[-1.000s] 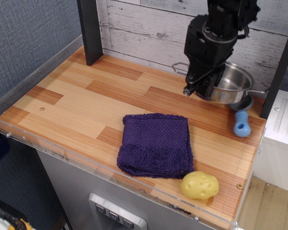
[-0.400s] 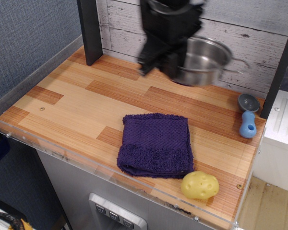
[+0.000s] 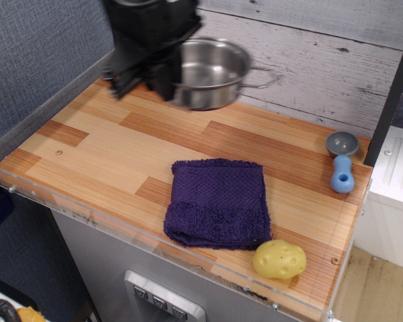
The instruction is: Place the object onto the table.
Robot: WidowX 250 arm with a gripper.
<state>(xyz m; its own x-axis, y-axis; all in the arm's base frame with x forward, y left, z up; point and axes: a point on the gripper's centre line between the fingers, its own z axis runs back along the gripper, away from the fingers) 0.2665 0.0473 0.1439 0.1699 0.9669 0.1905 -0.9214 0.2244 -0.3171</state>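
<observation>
The steel pot (image 3: 211, 72) hangs in the air over the far-left part of the bench (image 3: 114, 151), up and left of the purple towel (image 3: 217, 201). The gripper (image 3: 151, 70), blurred, pinches the pot's left rim. The pot looks rigid, light and slick, so I judge a rim pinch firmer than the thin wire handle. Held from one side, it may tilt.

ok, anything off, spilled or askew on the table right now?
Nothing spilled or damaged. The pot is in the gripper, held over the back left of the table, blurred. The purple towel lies flat, the blue-handled scoop sits at the right edge, and the yellow potato toy sits near the front.
</observation>
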